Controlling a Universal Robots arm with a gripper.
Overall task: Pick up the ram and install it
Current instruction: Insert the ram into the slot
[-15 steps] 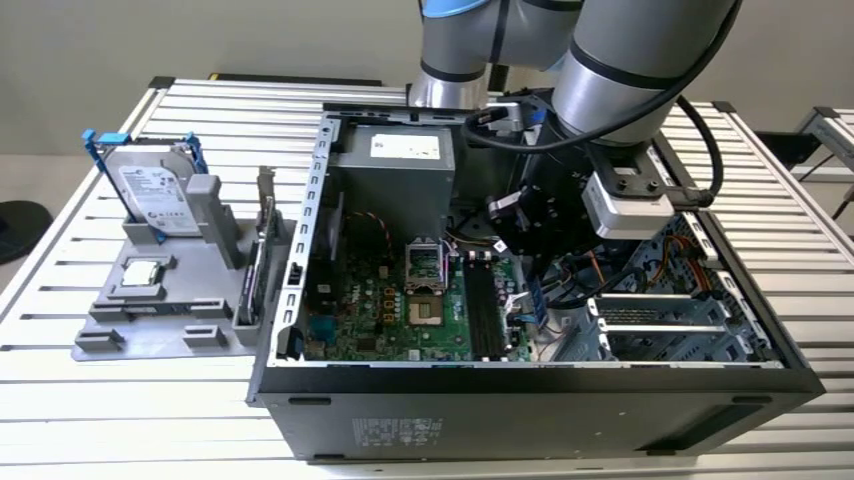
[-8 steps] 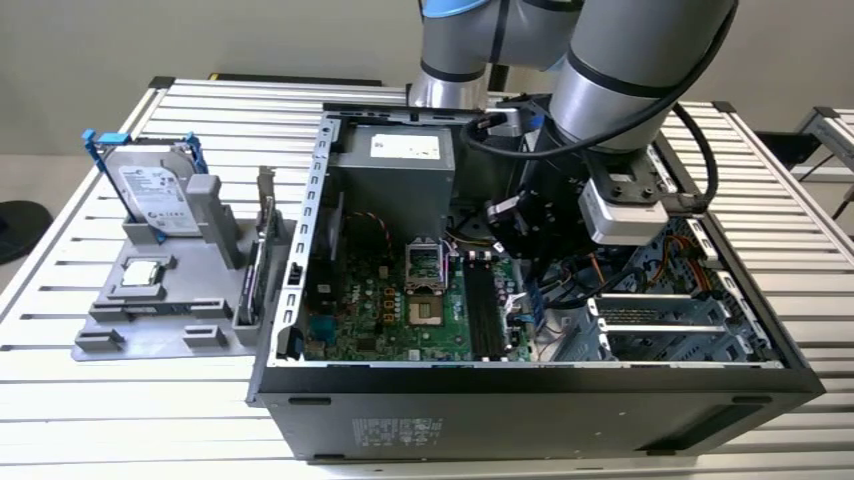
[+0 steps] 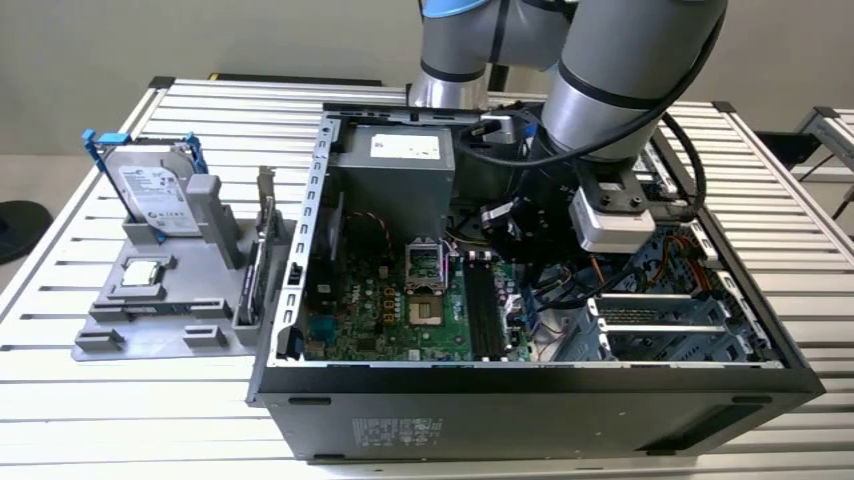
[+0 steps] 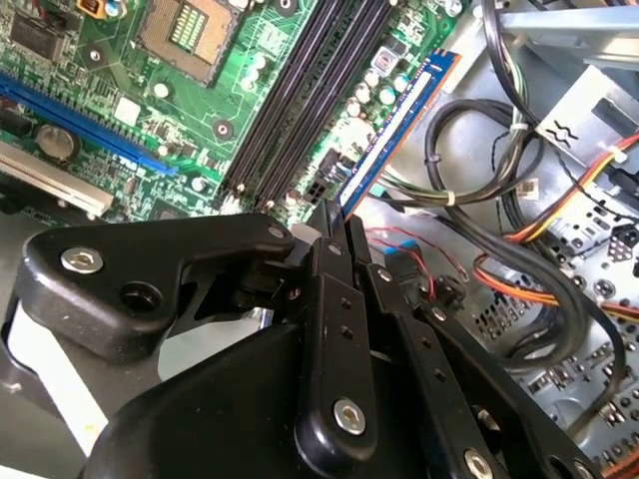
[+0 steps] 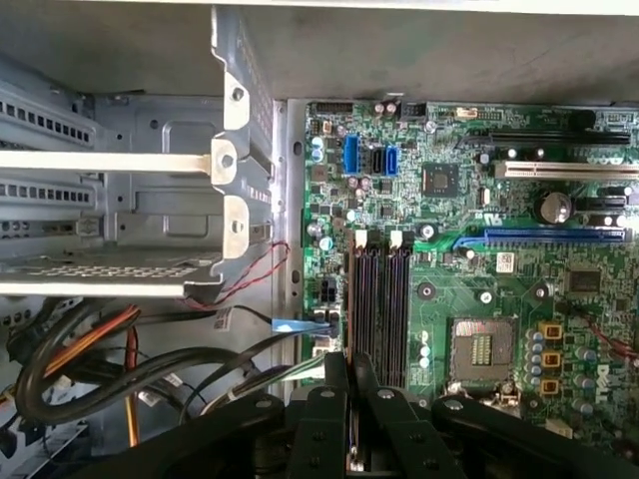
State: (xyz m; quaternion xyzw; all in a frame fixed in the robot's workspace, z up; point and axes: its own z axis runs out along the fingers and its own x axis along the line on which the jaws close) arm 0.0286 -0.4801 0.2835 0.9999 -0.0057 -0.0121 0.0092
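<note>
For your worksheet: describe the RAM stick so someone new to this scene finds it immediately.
Inside the open computer case, beside the long black memory slots, the gripper pinches the ram edge-on. It is the thin bluish strip; the slots stand empty.

A slatted white metal table (image 3: 94, 240) carries the workspace. Behind it stands a plain grey wall (image 3: 160, 35). A pale floor (image 3: 34, 175) and dark round base (image 3: 16, 228) sit at the exterior view's left. Lighting is even.

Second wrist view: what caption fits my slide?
Gripper shut on the ram, held on edge beside the black memory slots.
</note>
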